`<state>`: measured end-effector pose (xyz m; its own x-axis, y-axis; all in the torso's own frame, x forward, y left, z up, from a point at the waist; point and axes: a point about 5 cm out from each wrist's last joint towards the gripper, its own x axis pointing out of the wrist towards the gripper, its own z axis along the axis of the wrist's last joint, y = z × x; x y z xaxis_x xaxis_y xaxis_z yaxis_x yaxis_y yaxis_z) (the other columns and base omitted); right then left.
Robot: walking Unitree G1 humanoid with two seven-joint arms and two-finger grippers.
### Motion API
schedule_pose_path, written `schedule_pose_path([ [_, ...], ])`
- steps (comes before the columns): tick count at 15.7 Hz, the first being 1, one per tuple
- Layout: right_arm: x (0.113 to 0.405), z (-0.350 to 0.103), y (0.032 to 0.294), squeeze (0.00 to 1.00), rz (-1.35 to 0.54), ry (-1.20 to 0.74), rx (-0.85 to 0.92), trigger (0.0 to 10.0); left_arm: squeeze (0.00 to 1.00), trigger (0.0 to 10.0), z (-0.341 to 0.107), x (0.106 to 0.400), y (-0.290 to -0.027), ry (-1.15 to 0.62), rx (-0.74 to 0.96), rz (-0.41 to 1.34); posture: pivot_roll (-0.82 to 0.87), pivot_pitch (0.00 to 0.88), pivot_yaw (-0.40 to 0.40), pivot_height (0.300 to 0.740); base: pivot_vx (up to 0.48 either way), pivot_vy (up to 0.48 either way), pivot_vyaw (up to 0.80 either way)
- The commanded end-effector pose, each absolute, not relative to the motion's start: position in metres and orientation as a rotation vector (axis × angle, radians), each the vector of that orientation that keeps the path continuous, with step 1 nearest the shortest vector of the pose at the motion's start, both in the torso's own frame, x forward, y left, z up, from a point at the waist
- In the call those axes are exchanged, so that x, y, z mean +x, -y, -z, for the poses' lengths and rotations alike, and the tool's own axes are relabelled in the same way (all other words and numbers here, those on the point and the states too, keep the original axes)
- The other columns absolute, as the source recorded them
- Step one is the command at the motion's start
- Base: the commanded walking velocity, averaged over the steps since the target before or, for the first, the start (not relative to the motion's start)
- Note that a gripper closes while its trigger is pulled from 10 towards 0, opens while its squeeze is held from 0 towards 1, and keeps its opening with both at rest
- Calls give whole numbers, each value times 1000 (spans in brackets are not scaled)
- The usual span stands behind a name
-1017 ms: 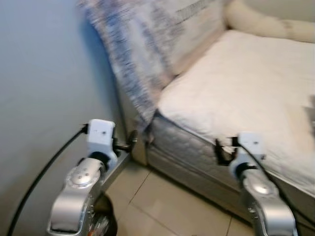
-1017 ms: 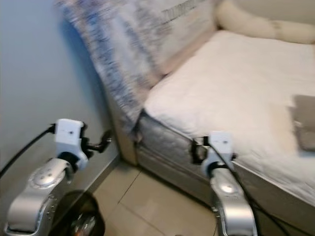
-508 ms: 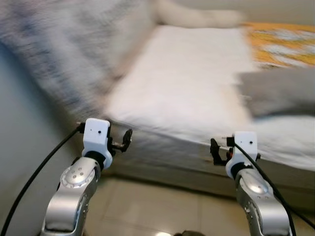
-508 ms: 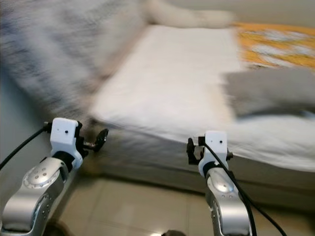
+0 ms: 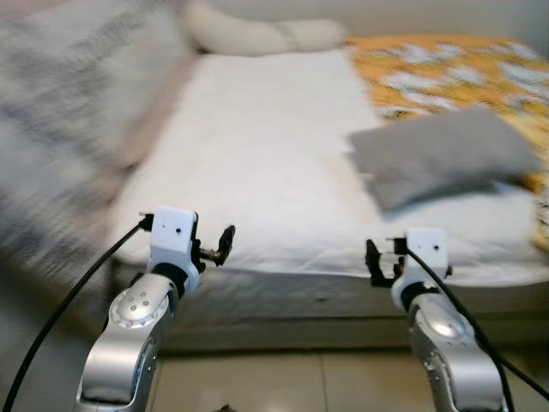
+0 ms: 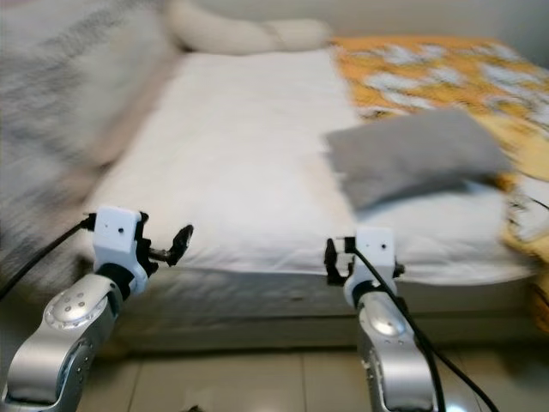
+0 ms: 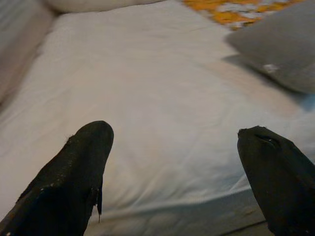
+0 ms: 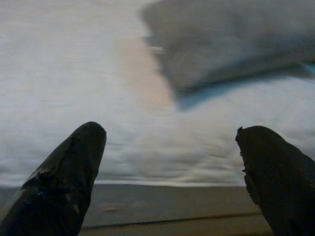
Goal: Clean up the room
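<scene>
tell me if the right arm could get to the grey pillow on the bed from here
Probably yes. The right end effector hangs open at the mattress edge, and the grey pillow lies on the white sheet ahead of it with nothing between them. It may need to lean in.

White bed (image 5: 257, 163); grey pillow (image 5: 442, 154), cream bolster (image 5: 257, 36), orange quilt (image 5: 429, 64) on it.

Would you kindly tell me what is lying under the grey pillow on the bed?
The grey pillow rests mostly on the white sheet, its far edge over the orange patterned blanket. Whatever lies directly beneath it is covered.
</scene>
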<state>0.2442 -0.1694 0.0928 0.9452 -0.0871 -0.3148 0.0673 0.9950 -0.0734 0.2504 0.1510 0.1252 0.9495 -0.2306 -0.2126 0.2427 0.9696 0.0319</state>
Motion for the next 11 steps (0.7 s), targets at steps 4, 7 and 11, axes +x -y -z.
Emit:
schedule_pose_path([
  [4,244,-100,174,0,63,-263,-47,10000,0,10000,-126,249,-147,-189,50,213,34,0,12,740,274,0,-600],
  [7,247,-107,175,0,56,-202,-16,10000,0,10000,-125,248,-147,-187,55,217,36,0,10,740,263,0,0],
  [11,251,-110,181,0,49,-178,-54,10000,0,10000,-124,246,-150,-184,60,206,37,0,6,740,249,0,0],
])
